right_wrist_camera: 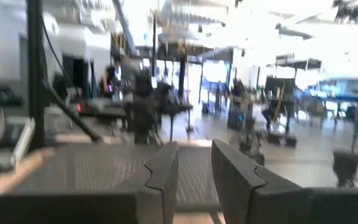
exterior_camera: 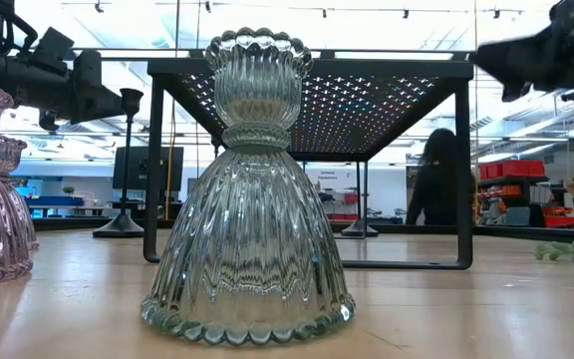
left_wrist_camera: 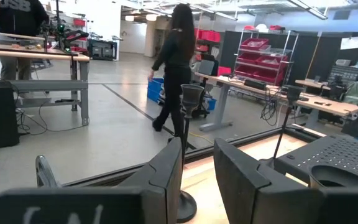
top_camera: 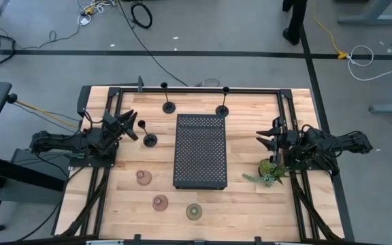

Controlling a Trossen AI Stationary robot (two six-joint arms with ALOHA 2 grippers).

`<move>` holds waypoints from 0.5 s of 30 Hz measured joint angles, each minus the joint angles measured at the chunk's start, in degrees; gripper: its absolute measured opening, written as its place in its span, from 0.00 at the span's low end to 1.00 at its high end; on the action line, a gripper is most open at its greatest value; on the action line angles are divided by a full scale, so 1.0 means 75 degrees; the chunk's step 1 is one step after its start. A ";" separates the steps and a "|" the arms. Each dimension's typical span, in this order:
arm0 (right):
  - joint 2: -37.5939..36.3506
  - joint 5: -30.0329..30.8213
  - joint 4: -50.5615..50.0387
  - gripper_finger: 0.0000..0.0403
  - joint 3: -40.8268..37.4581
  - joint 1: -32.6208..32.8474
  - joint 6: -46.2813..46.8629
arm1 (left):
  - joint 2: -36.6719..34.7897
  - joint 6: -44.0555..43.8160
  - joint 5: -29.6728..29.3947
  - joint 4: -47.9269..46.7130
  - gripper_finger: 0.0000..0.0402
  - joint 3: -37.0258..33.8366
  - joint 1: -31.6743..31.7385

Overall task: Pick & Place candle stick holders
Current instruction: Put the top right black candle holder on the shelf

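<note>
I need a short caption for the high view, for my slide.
The left arm waits and the right arm moves beside the black perforated tray; three black candle holders and three glass cups stand untouched.

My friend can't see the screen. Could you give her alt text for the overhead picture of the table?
A wooden table seen from above holds a black perforated rectangular tray at its centre, with three black knob-topped stem candle holders beyond and left of it and three small round tinted glass holders near the front. Two dark robot arms are at the sides, the right gripper beside a green plant sprig.
</note>
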 joint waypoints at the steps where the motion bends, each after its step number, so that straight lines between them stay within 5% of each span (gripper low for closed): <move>1: 0.0000 0.0008 0.0190 0.25 0.0000 0.0000 0.0082 | 0.0000 -0.0002 0.0000 -0.0003 0.25 0.0001 0.0000; 7: -0.0005 -0.0106 0.1125 0.25 0.0000 0.0000 0.0359 | 0.0000 -0.0001 0.0000 -0.0003 0.25 0.0001 0.0000; 15: 0.0105 -0.0737 0.0581 0.25 0.0000 0.0003 0.1940 | 0.0000 -0.0120 0.0014 -0.0003 0.25 0.0002 0.0000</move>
